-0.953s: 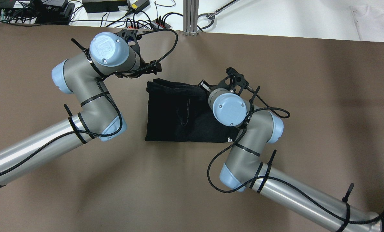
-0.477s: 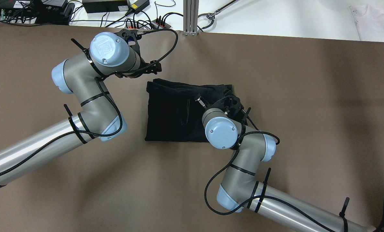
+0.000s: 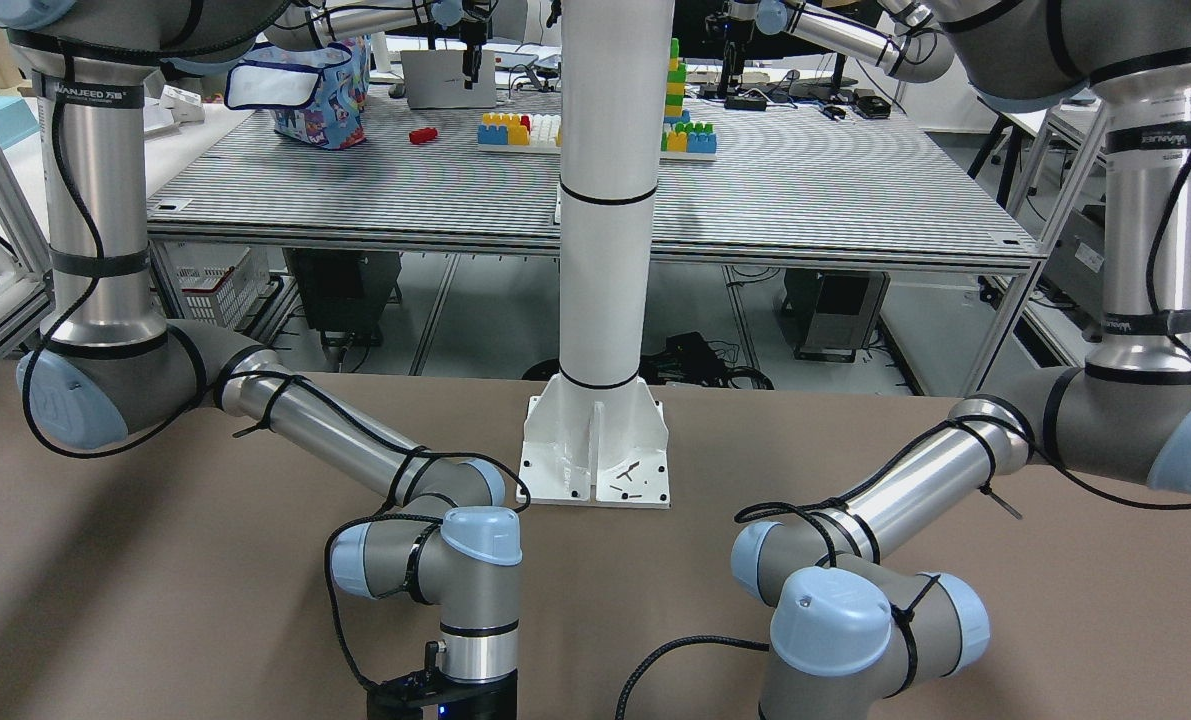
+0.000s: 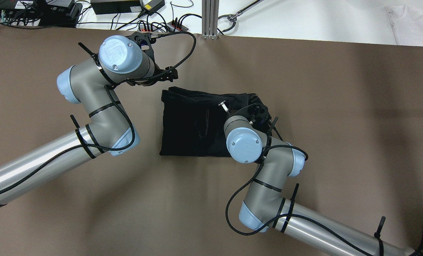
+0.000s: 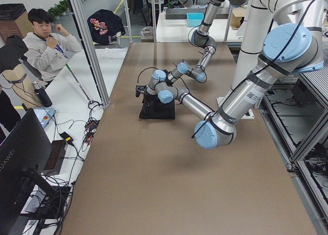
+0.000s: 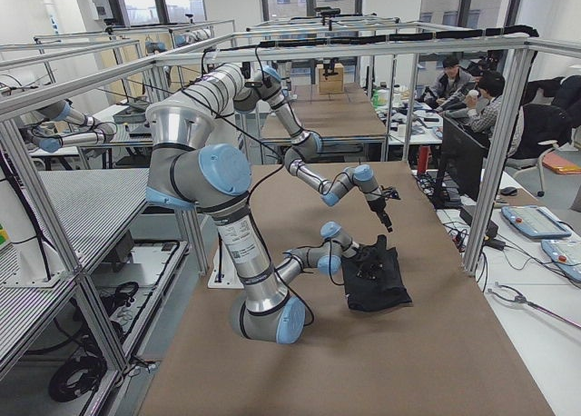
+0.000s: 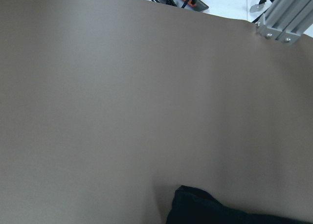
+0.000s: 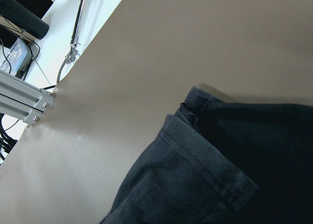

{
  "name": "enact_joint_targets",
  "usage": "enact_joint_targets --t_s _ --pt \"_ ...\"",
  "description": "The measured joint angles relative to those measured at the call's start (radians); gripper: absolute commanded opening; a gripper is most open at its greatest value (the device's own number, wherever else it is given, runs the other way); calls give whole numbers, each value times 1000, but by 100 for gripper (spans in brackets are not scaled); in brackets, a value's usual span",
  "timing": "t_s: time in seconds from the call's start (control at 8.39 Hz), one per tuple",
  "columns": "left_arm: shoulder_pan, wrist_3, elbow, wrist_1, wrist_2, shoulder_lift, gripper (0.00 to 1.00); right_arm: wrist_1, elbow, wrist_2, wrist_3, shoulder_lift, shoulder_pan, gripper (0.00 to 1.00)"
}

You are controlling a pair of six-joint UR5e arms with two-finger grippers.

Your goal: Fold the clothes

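A black garment (image 4: 190,121) lies folded as a rough rectangle on the brown table (image 4: 339,106). It also shows in the exterior left view (image 5: 156,109) and the exterior right view (image 6: 381,280). My right gripper (image 4: 256,111) hangs over the garment's right edge, its fingers hidden under the wrist. The right wrist view shows the garment's hemmed corner (image 8: 195,185), bare table and the aluminium post. My left gripper (image 4: 167,74) stays just beyond the garment's far left corner. The left wrist view shows that corner (image 7: 210,212) and bare table. I cannot tell whether either gripper is open or shut.
A power strip with cables (image 4: 161,25) and an aluminium post (image 4: 210,17) sit past the table's far edge. A white cloth (image 4: 413,21) lies at the far right. The white pedestal base (image 3: 595,450) stands between the arms. An operator (image 5: 48,45) sits beyond the table.
My right wrist has moved from the garment's far right corner back toward the robot over its right edge, then slightly forward again. The garment and left arm have not moved.
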Motion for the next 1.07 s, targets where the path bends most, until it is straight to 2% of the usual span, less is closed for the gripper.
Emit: enact_joint_targets --t_s 0.24,0.83,0.95,1.07 --pt "0 1 1 1 -1 0 100 -1 -1 -26 7 1 1 75" --pt "0 1 2 2 -1 -1 100 -2 -25 -39 110 8 -12 72" --pt "0 1 2 2 -1 -2 100 -2 -35 -47 125 11 -15 62" --pt "0 1 3 2 -1 -1 100 -2 -42 -52 131 14 -16 40"
